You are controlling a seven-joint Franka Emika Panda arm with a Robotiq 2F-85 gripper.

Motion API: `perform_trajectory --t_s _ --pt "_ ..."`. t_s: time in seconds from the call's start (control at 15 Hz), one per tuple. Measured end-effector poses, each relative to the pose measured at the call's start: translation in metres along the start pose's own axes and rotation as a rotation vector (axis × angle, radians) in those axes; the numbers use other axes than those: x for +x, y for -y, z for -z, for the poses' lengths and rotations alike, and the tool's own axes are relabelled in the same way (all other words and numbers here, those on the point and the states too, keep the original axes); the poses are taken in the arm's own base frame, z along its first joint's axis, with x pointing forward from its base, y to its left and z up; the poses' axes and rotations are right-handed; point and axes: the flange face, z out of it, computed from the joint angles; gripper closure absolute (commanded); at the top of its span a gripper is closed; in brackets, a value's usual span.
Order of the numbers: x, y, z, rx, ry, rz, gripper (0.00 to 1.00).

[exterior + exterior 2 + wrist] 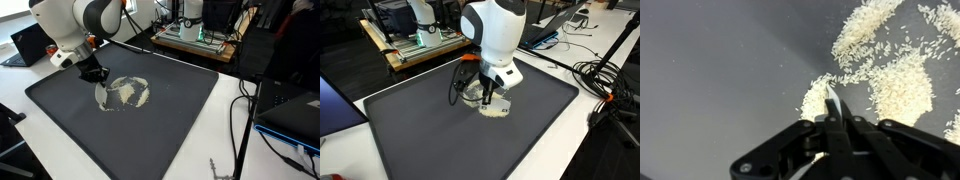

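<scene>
My gripper (832, 118) is shut on a thin pale tool (830, 99), seen edge-on, whose tip sticks out just past the fingertips. The tip rests at the edge of a small heap of white grains (818, 97) scattered on a dark grey mat (710, 70). More grains (900, 85) lie in curved bands to the right and above. In both exterior views the gripper (95, 74) (488, 98) hangs low over the mat (150, 130) (430, 130), at the edge of a ring-shaped patch of grains (130, 92) (497, 110). The pale tool (101, 95) reaches down to the mat.
A wooden board with electronics (195, 35) (420, 40) stands behind the mat. An open laptop (30, 45) sits at one corner and another laptop (295, 110) beside the mat. Black cables (240, 110) (605, 75) run over the white table.
</scene>
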Motion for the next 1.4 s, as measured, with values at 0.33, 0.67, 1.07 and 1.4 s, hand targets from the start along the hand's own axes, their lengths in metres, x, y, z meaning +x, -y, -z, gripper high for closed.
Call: perform_trajectory --t_s 0.33,0.67,1.07,1.4 --pt "0.0 0.005 0.002 0.02 0.02 0.004 0.99" --pt "-0.008 0.021 0.02 0.021 0.019 -0.011 0.99" --pt "-0.022 0.05 0.054 -0.006 -0.091 -0.215 0.99" --pt "-0.04 0.075 0.068 -0.033 -0.222 -0.391 0.99"
